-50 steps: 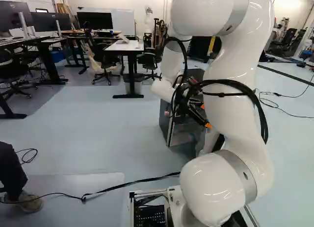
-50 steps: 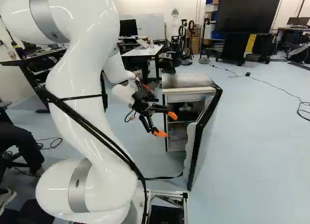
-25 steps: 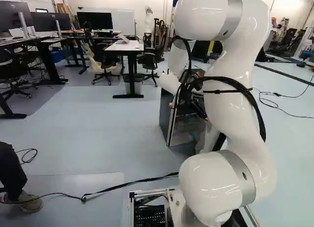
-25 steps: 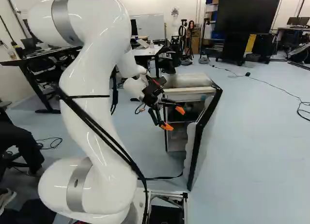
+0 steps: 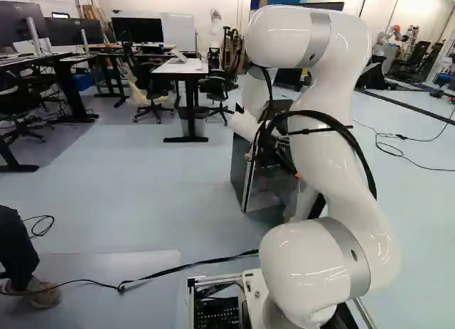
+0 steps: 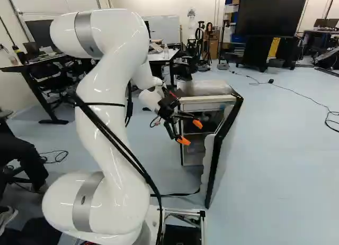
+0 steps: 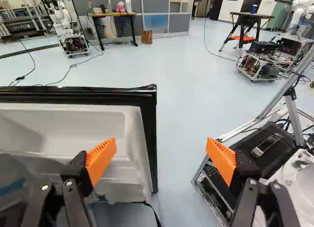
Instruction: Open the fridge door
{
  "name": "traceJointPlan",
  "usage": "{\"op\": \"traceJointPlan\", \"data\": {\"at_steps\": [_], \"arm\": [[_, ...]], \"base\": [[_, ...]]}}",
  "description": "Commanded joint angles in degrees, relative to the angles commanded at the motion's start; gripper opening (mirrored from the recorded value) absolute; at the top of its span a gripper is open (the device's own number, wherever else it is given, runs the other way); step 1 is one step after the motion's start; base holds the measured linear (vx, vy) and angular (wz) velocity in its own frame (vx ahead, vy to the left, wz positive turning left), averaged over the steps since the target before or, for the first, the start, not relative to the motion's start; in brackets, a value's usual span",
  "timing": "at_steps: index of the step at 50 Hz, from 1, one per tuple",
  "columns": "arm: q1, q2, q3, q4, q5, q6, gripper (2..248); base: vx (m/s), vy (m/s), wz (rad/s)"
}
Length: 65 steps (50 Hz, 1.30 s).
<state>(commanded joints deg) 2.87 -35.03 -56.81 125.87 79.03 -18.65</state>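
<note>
One fridge door, already well open, is noted right of centre in the right base view; it is hinged to the fridge at its far side, and its free edge stands towards the base, long axis upright. The hand is spread wide and holds nothing; its orange pads stand well apart. In the right base view it is before the fridge opening, to the left of the door; the pale inner face lies ahead of and beside one finger, near it, with no grip. Governing relation, in my judgement: the hand is on the inner side, so further opening calls for an outward push, rightward in the right base view; closing on the edge seems unnecessary; a fingertip could catch the moulded liner.
</note>
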Motion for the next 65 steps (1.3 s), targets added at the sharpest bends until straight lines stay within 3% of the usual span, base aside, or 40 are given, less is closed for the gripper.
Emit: {"op": "traceJointPlan", "data": {"at_steps": [11,65], "arm": [[-1.4,-1.1,-2.8,0.0,0.0,0.0,247],[-16.5,-6.3,-15.4,1.0,-0.9,0.0,247]], "base": [[0.0,0.0,0.0],[0.0,0.0,0.0]]}}
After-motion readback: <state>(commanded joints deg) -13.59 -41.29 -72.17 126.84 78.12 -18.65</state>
